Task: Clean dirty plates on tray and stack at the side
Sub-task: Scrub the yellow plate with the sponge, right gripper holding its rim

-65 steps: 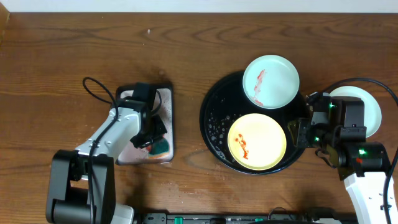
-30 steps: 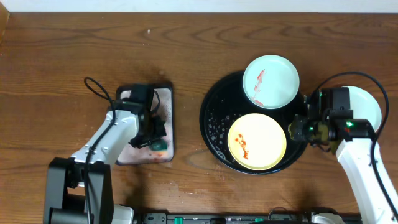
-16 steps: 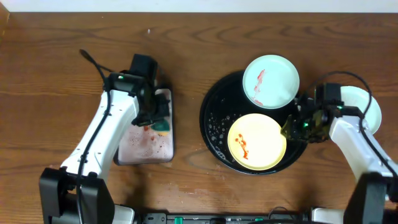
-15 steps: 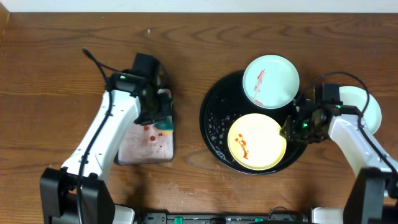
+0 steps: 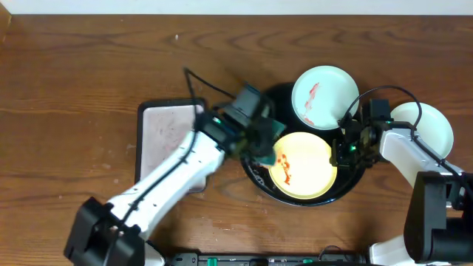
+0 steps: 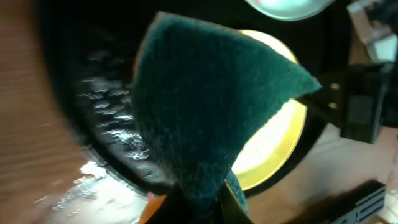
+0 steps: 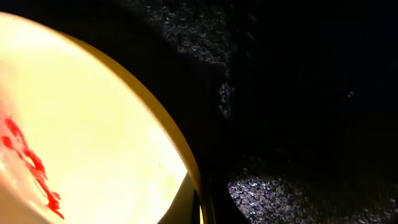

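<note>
On the black tray (image 5: pixel 347 182) the red-smeared yellow plate (image 5: pixel 307 166) lies at 6 o'clock; a smeared pale plate (image 5: pixel 321 96) overlaps the rim at 1 o'clock; a clean pale plate (image 5: pixel 429 129) sits off-tray at 3 o'clock; the silver tray (image 5: pixel 162 140) lies at 9 o'clock. The left gripper (image 5: pixel 257 142) clamps the green sponge (image 5: pixel 270 131) over the yellow plate's 9 o'clock edge, hiding that edge overhead; the right gripper (image 5: pixel 341 151) is closed on its 3 o'clock rim.

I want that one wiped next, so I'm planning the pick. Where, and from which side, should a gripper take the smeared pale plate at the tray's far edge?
Probably its raised rim on the far right side, approached from the right. There the pale plate reaches out past the tray's rim, likely leaving room for a finger underneath, and the red smear lies on its left half.
</note>
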Action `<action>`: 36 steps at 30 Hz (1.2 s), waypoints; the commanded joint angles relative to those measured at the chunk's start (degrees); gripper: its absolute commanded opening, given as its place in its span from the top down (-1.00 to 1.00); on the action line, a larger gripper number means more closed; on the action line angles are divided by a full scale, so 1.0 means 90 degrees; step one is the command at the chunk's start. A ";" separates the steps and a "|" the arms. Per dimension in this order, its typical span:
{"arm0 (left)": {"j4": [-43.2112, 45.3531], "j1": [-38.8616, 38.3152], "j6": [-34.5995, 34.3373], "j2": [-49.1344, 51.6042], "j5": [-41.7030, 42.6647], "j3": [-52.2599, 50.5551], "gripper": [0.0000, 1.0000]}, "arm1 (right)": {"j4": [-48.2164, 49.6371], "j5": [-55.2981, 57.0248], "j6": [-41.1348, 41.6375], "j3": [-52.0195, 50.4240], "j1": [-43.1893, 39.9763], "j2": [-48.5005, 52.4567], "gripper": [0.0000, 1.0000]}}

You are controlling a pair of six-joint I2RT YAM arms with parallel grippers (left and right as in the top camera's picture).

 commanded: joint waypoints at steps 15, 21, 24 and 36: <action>0.0860 -0.0816 -0.1013 0.2640 -0.0877 -0.0063 0.85 | -0.0005 0.0372 0.0491 -0.0051 0.0515 0.0163 0.97; -0.0692 -0.0668 -0.1010 0.2635 -0.3279 0.0410 0.85 | -0.0010 0.0415 0.0469 -0.0051 0.0515 0.0163 0.97; -0.0845 -0.0670 -0.1005 0.2635 -0.3514 0.0546 0.85 | -0.0022 0.0559 0.0466 -0.0051 0.0515 0.0163 0.97; 0.1673 -0.0855 -0.1013 0.2880 0.1219 0.0520 0.85 | -0.0090 0.0682 0.0469 -0.0051 0.0515 0.0163 0.97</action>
